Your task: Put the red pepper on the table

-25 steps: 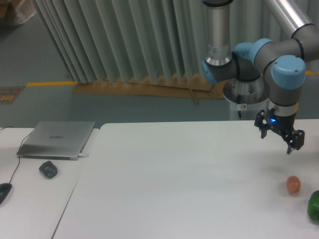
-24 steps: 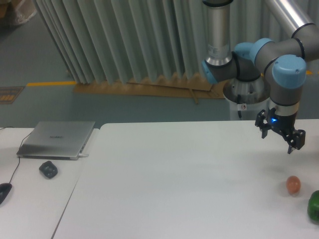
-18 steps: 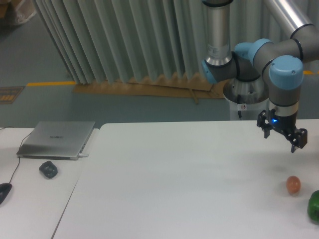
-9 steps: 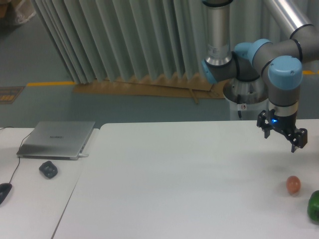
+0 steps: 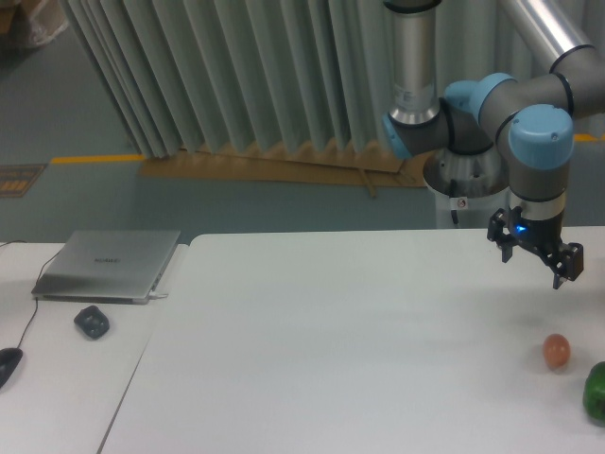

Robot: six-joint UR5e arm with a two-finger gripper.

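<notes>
The red pepper is out of view. My gripper [image 5: 535, 266] hangs above the right part of the white table [image 5: 331, 350], open, with nothing between its fingers. It is well above and a little behind the small orange-brown egg-shaped object [image 5: 556, 351].
A dark green round pepper [image 5: 596, 391] lies at the table's right edge, partly cut off. On the adjoining desk at the left sit a silver laptop [image 5: 109, 265], a dark round object [image 5: 92, 322] and a mouse [image 5: 6, 364] with its cable. The robot base [image 5: 463, 180] stands behind the table.
The gripper has hardly moved over the last second. Nothing on the table moved.
</notes>
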